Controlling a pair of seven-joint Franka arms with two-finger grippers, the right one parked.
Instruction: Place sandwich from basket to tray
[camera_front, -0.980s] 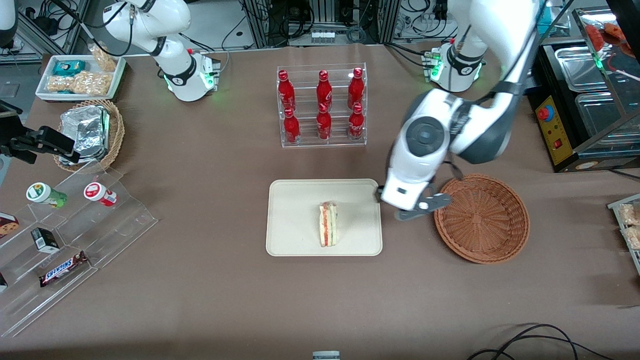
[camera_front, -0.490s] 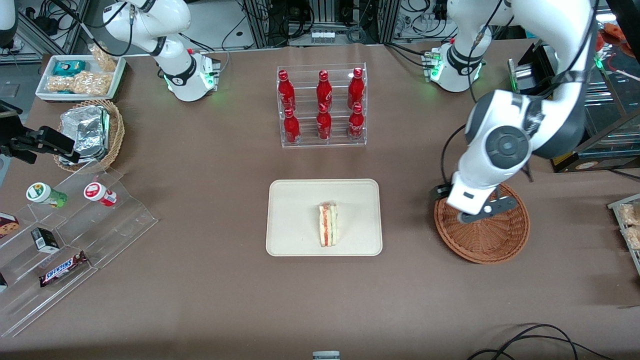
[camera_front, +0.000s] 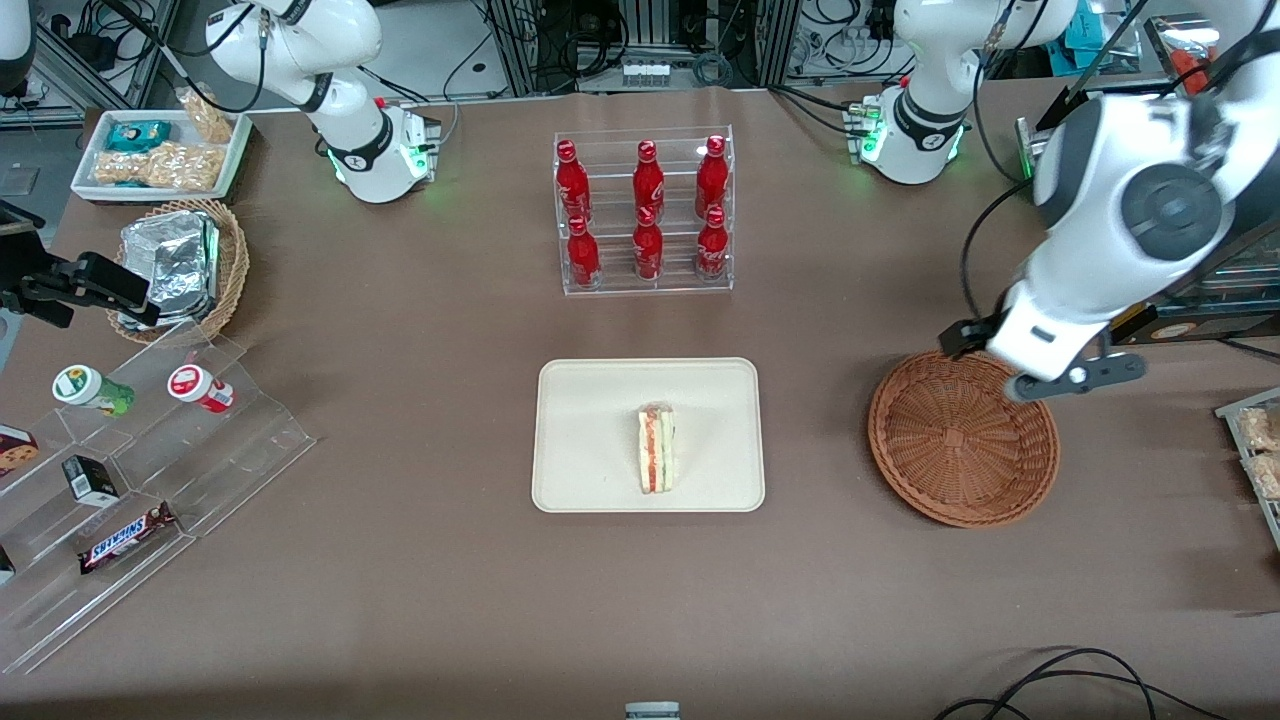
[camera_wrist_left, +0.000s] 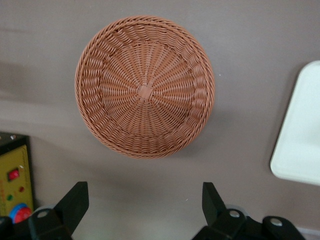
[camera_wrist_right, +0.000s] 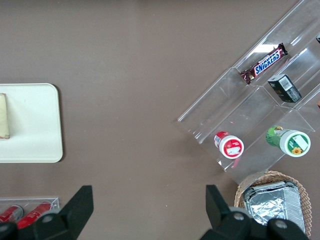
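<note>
Cream-bread sandwich (camera_front: 657, 449) lying on the big beige tray (camera_front: 590, 400), close to the middle. Red and green stripes of filling showing on top. Well away from the low rim all round, so not likely to slip off. Sitting steady, with nothing leaning on it or touching it.

Round reddish-brown wicker basket (camera_front: 905, 480) resting on the brown table cover, beside the tray toward the working arm's end. Near the tray but not touching it. Nothing inside, only the woven bottom showing, plain to see from the wrist camera looking straight down.

Gripper (camera_wrist_left: 142, 200) hanging high over the table, just by the part of the basket rim that lies farther from the front camera. Black fingers (camera_wrist_left: 75, 202) spread wide apart, with nothing between them and nothing held. Fits well: nothing left to carry.

Looks like the job is done, with the sandwich out of the basket and on the tray. Probably only resting the arm left to do. Best to keep up high while going, so as not to knock the basket or the clear rack of red cola bottles (camera_front: 645, 210), standing farther from the front camera than the tray.
</note>
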